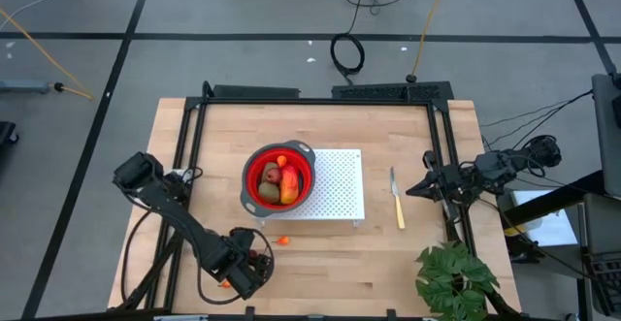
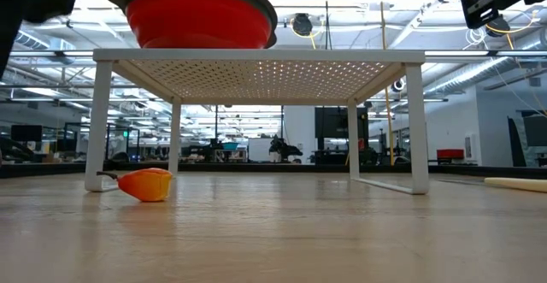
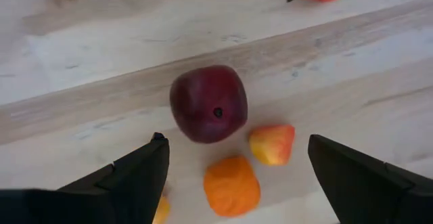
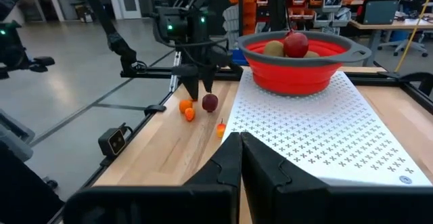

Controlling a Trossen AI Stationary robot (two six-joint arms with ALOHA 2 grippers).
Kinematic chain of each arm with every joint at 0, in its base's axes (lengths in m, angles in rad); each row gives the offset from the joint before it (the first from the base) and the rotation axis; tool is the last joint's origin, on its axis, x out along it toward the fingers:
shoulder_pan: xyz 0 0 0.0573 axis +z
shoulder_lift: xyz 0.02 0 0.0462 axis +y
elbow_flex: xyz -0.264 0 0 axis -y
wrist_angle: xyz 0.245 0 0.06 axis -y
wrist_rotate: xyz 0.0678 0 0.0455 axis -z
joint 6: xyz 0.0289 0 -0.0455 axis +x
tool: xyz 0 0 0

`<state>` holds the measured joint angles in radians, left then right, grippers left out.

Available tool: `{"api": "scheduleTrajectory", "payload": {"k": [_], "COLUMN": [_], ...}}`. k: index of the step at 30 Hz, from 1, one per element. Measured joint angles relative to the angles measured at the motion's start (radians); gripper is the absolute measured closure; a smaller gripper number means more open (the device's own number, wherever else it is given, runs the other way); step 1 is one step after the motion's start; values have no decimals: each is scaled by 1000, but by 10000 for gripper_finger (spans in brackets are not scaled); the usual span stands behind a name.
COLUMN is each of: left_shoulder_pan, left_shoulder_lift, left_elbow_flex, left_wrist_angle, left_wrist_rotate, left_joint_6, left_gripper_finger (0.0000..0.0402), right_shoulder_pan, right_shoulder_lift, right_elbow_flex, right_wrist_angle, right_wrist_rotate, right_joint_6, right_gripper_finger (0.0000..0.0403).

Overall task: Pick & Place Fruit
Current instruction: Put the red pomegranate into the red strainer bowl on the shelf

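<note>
A red bowl stands on a white perforated rack and holds several fruit: an olive-brown oval, a dark red ball and a red-orange oblong. Near the table's front left, a second dark red ball lies on the wood beside small orange bits and a yellow-red piece. My left gripper hangs open above them, fingers pointing down on either side of the ball, touching nothing. My right gripper waits shut and level at the right edge.
A yellow-handled knife lies right of the rack. A green plant stands at the front right corner. One orange piece with a stem lies on the wood in front of the rack's left leg. A black frame borders the table.
</note>
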<state>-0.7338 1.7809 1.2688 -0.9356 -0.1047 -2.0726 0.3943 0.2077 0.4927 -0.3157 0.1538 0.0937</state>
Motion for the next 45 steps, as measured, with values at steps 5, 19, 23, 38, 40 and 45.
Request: {"api": "scheduleTrajectory", "payload": {"k": [5, 19, 23, 38, 40, 45], "left_shoulder_pan": [0, 26, 46, 60, 60, 59], "left_shoulder_lift": [0, 0, 0, 0, 0, -2], "left_elbow_flex": [-66, -129, -159, -194, -194, -194], "left_wrist_angle": [50, 79, 133, 182, 182, 182], "left_wrist_rotate": [-1, -35, -8, 42, 51, 59], "left_joint_6": [-45, -19, 22, 21, 14, -27], "left_gripper_finger": [50, 50, 50, 131, 160, 221], "right_shoulder_pan": [0, 0, 0, 0, 0, 0], "right_shoulder_lift": [0, 0, 0, 0, 0, 0], "right_elbow_flex": [0, 0, 0, 0, 0, 0], "right_wrist_angle": [0, 0, 0, 0, 0, 0], "right_wrist_rotate": [-1, 0, 0, 1, 2, 2], "right_joint_6": [24, 23, 23, 22, 22, 22], "right_gripper_finger": [403, 403, 403, 403, 403, 403]}}
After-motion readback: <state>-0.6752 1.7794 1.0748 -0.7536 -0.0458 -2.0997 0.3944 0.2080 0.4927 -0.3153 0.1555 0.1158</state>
